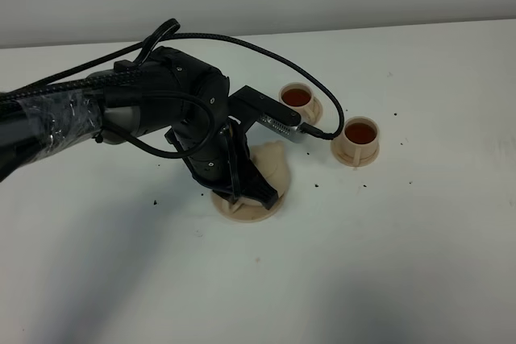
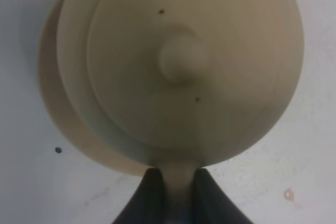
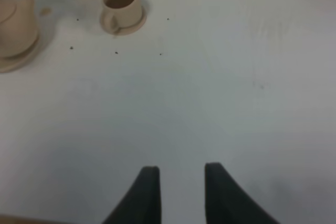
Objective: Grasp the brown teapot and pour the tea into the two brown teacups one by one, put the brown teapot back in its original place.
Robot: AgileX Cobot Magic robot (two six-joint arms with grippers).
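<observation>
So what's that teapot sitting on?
Under the brown teapot lies a flat round saucer, its edge showing past the pot's side. The middle of the saucer is covered by the pot, so actual contact isn't visible. The left tool grips the pot's handle.
</observation>
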